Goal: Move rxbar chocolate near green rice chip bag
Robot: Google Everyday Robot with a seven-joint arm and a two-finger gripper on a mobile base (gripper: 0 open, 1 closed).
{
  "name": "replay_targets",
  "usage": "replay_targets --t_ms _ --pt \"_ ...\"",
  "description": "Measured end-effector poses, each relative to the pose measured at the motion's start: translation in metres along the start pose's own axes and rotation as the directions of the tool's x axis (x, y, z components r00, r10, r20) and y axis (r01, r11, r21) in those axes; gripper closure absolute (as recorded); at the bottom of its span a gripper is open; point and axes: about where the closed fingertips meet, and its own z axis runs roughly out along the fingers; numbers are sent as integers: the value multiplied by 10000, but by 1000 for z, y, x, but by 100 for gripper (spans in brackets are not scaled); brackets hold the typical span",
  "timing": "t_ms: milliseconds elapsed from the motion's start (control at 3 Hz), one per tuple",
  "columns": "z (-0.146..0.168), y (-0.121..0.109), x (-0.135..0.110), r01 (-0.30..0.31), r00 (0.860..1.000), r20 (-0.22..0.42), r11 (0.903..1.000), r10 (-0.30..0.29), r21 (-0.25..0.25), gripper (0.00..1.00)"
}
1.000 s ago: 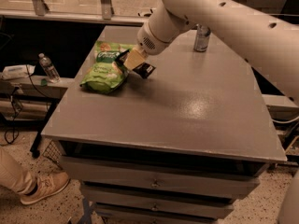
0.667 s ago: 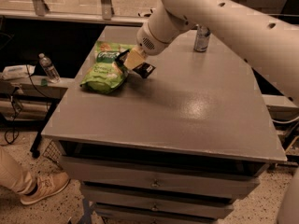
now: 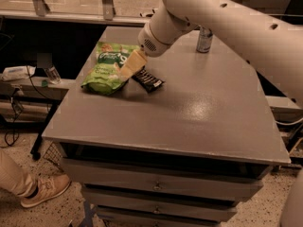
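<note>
The rxbar chocolate (image 3: 148,80), a small black bar with white lettering, lies on the grey table (image 3: 189,112) just right of the green rice chip bag (image 3: 108,69). The puffy green bag lies at the table's left side. My gripper (image 3: 130,69), tan at its tip, reaches down from the white arm (image 3: 222,18) and sits between the bag and the bar's upper left end. It overlaps the bag's right edge. I cannot tell whether it still touches the bar.
A silver can (image 3: 204,39) stands at the back of the table, right of the arm. A bottle (image 3: 53,73) and cables sit on a low shelf to the left. A person's shoe (image 3: 42,190) is on the floor at the lower left.
The gripper has opened and the bar has come down and a little right, so it now rests on the table beside the bag.
</note>
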Motion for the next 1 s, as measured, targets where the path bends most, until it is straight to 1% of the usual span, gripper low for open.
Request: replay_targets --t_ms 333,667,1000 --pt "-24 -5 -10 593 9982 -34 9972 -592 455 0" --pt "-61 -28 -1 851 9963 -227 9926 -834 871 0" --pt "-87 -53 28 329 9993 -217 9920 -305 1220 0"
